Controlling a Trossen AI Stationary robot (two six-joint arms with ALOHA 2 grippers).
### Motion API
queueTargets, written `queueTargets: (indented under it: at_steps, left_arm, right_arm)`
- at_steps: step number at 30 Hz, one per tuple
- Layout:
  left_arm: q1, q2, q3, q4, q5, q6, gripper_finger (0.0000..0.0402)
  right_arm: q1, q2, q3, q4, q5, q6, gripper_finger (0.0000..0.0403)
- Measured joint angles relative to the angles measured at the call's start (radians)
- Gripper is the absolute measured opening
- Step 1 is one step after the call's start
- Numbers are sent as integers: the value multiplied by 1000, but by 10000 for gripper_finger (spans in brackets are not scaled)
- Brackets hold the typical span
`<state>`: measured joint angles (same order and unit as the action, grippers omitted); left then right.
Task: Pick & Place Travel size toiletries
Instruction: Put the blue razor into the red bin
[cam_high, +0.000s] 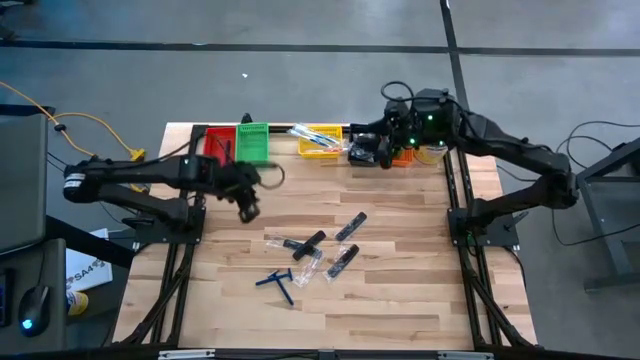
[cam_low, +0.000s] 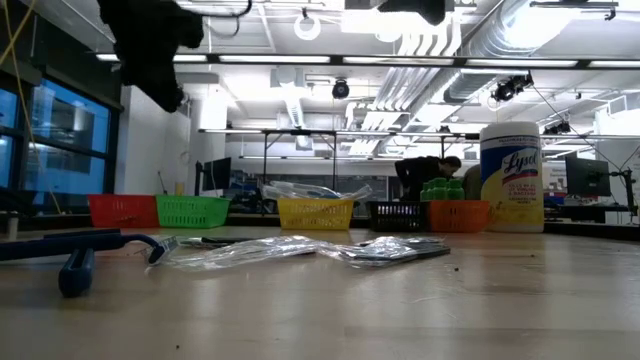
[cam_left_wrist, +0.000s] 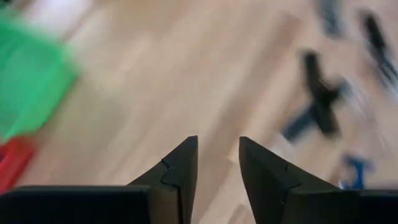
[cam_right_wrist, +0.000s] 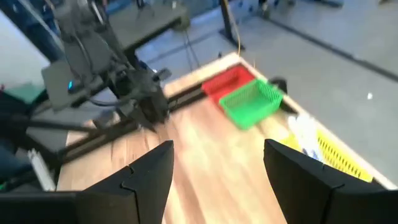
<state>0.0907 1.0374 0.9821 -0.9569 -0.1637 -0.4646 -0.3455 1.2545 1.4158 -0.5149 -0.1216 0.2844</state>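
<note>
Both claws are seen empty: the left gripper (cam_high: 247, 208), narrowly parted, is held above the table (cam_high: 400, 300) just off the green bin (cam_high: 252, 142); the right gripper (cam_high: 362, 152), wide apart, hangs over the far edge. Toiletries (cam_high: 310, 255), apparently razors and wrapped items, are scattered mid-table.

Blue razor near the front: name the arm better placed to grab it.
Left. Its claw is open over bare wood near the blue razor; the right claw, open, hangs far back by the bins.

grey floor (cam_high: 300, 25), ceiling lights (cam_low: 300, 58), windows (cam_low: 60, 135)
</note>
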Motion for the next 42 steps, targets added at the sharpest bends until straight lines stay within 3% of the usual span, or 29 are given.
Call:
queueTargets:
  at_steps: [4, 11, 16, 22, 26, 29, 33, 38, 42]
  left_arm:
    - [-91, 0, -14, 16, 77, 167, 111]
    - [-214, 32, -14, 18, 188, 195, 112]
    - [-320, 93, -13, 25, 133, 172, 139]
    - [-430, 174, -14, 26, 60, -17, 186]
    - [-521, 216, -14, 64, -64, -116, 191]
    - [-553, 261, -14, 140, -99, -159, 191]
    - [-549, 340, -14, 266, -96, -186, 191]
    - [-550, 451, -13, 391, -91, -102, 191]
    - [-550, 519, -13, 449, -10, -83, 191]
  right_arm:
    - [21, 5, 0, -63, -1, 0, 238]
    - [66, 9, -1, -117, 19, 3, 238]
    - [86, 12, -1, -126, 19, -19, 238]
    - [100, 12, -1, -126, 21, -1, 238]
    - [99, 12, -1, -126, 44, 9, 238]
    - [99, 12, -1, -126, 45, 11, 238]
    - [99, 12, -1, -125, 45, 8, 238]
    - [99, 12, -1, -125, 44, -24, 238]
    - [99, 12, -1, -124, 42, -28, 238]
